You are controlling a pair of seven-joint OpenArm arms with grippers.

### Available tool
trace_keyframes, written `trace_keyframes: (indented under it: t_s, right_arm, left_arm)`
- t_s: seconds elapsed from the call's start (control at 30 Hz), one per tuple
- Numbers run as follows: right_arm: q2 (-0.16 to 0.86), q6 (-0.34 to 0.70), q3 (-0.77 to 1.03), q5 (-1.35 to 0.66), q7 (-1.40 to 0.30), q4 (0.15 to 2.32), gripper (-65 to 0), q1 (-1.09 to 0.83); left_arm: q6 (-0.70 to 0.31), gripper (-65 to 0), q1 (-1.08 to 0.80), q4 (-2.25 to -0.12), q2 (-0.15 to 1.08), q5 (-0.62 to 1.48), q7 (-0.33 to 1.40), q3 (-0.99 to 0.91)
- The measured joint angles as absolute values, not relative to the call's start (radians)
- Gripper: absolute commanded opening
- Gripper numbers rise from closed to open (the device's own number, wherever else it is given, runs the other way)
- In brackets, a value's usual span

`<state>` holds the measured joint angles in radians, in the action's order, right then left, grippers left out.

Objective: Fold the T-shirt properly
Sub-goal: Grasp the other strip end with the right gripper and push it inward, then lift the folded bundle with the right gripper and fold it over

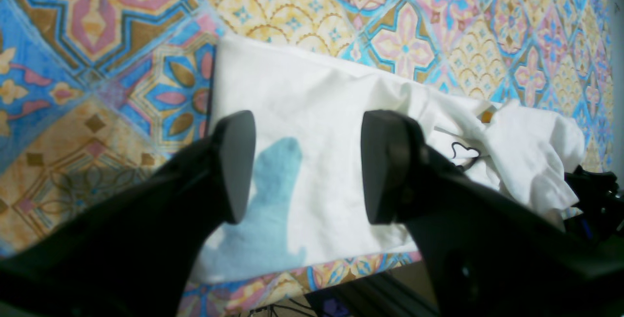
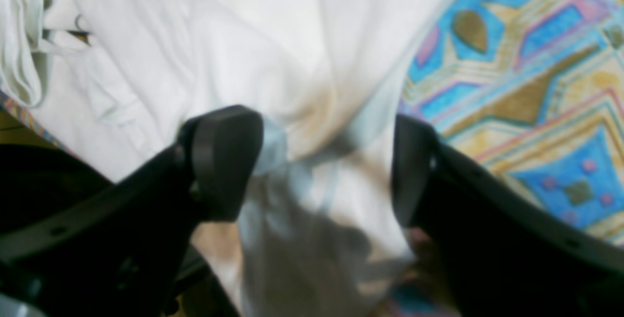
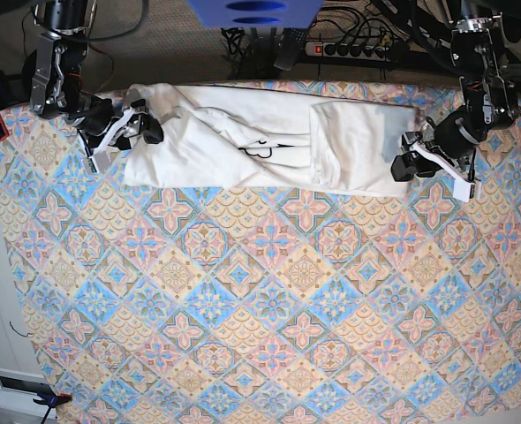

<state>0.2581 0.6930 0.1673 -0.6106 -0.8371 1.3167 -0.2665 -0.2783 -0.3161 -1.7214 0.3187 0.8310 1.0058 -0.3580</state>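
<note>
Both sets of fingers stand spread wide and hold nothing as the white T-shirt [image 3: 260, 148] lies in a long band across the far side of the patterned table [image 3: 269, 318], one end beneath each arm. The left gripper [image 1: 302, 166] hangs over the smooth, doubled end of the cloth, whose straight folded edge lies just beyond its left finger [image 1: 236, 166]; the right gripper [image 2: 326, 161] hovers above a creased, shadowed stretch at the other end, with bare table past its outer finger. The risk from here looks plain: a pinch at the flat end could catch only the upper layer and peel the fold open, while a grab into the rumpled cloth under the right arm could lock the creases into the next fold. Unequal lifts at the two ends would likely skew the band. The shirt itself is bright white and soft, neat at the left arm's end, bunched in loose ridges through the middle, where a scrap of dark-lined print [image 3: 259, 148] shows between folds.
</note>
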Motion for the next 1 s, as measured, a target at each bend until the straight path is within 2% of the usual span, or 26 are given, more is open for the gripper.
trace_keyframes:
  t_s: [0.13,0.4,0.57,0.73,1.0]
  right_arm:
    - [0.255,0.692,0.122,-0.611,-0.837,1.318,-33.9,-0.265]
    - [0.222,0.696,0.1,-0.611,-0.861,1.31,-63.8,-0.265]
    - [0.222,0.699,0.108,-0.605,-0.894,1.309,-64.5,-0.238]
    - [0.212,0.7,0.22,-0.577,-0.919,1.301,-64.7,-0.186]
    - [0.256,0.695,0.336,-0.507,-0.917,1.292,-64.7,-0.093]
  left_arm:
    - [-0.278,-31.0,-0.316,-1.721,0.319,0.831,1.006,-0.358]
    - [-0.278,-31.0,-0.316,-1.721,0.319,0.831,1.006,-0.362]
    - [-0.278,-31.0,-0.316,-1.721,0.319,0.831,1.006,-0.362]
    - [-0.278,-31.0,-0.316,-1.721,0.319,0.831,1.006,-0.362]
    - [-0.278,-31.0,-0.318,-1.721,0.324,0.83,1.006,-0.363]
